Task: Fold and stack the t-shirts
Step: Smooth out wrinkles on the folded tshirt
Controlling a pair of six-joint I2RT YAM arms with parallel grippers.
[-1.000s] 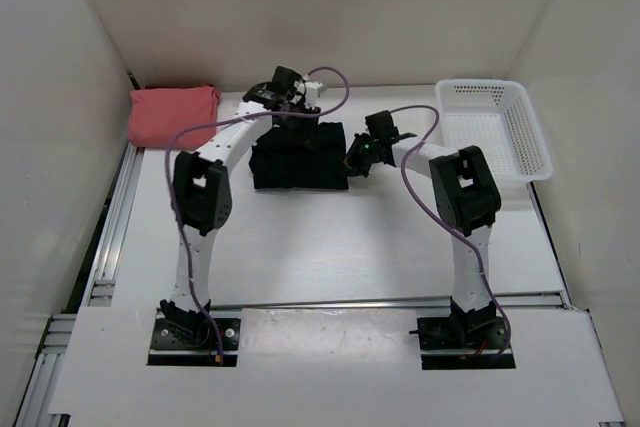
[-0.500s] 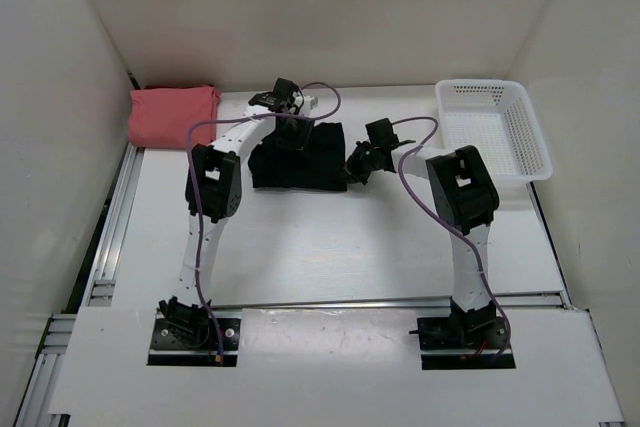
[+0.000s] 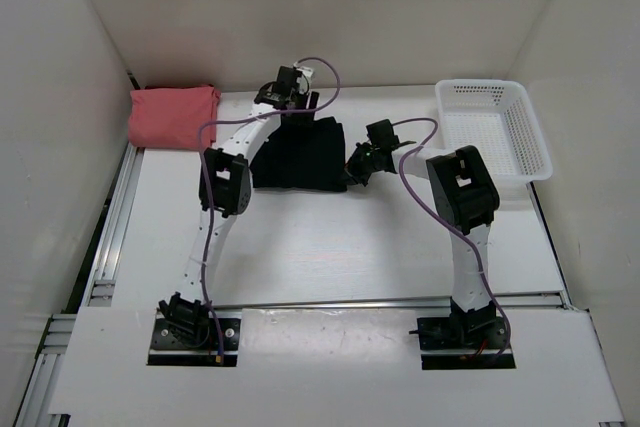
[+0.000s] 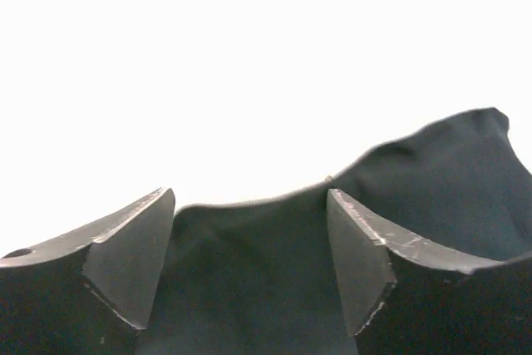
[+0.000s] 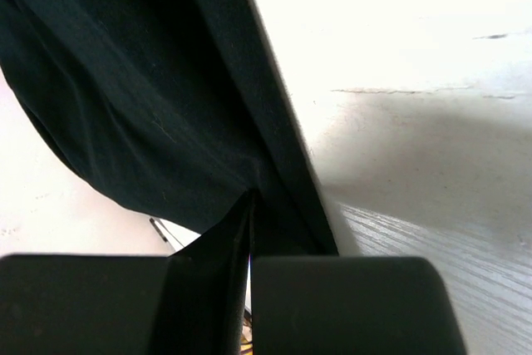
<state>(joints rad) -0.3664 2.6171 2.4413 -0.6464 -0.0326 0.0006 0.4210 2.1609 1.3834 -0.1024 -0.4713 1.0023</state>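
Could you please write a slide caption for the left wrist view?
Left tool, open, poised over the edge of the black t-shirt.

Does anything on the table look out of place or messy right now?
Nothing stands out: the black cloth t-shirt lies folded in the middle, the salmon pink cloth t-shirt folded at the far-left corner.

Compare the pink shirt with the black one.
Colour: the pink shirt is salmon, the black shirt near-black. Place: pink lies at the table's far left corner, black near its far middle. Handling: pink is untouched; black has its right edge pinched in the shut right gripper. Both lie folded on the table.
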